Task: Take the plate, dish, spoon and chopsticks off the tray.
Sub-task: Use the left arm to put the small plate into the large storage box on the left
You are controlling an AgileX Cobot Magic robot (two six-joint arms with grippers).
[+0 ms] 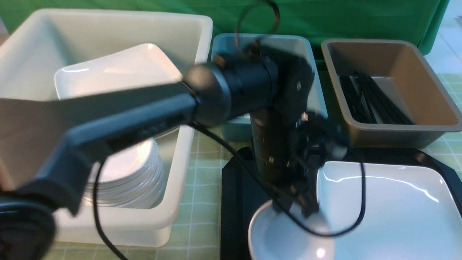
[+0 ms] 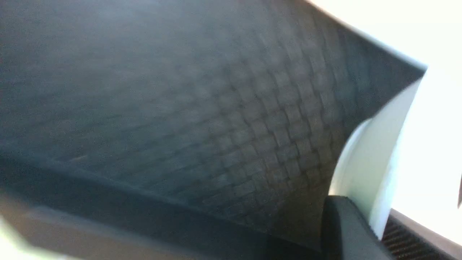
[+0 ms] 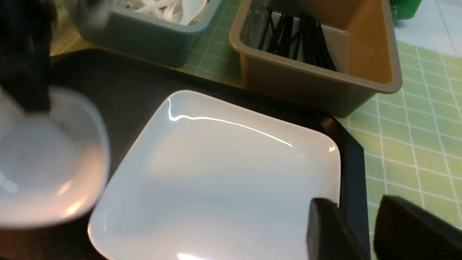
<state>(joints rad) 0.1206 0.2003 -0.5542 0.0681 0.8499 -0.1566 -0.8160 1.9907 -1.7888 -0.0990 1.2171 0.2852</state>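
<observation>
Left arm, blurred, sweeps across the foreground from the near left to the black tray. The left gripper is clamped on the rim of the small white dish at the tray's near edge, left of centre; the left wrist view shows that rim pinched between the pads above the diamond-textured surface. Whether the dish rests on the tray or hangs just clear of it cannot be told.

Just beside the dish, the large square plate lies flat, filling the tray's right half out to its right edge. The right gripper hangs over the plate's near right corner, jaws partly apart and holding nothing.

Beyond the tray's far right corner a brown tub holds black chopsticks. Beyond the far edge a blue-grey tub holds white spoons. Off the left edge, a big white tub holds stacked plates.
</observation>
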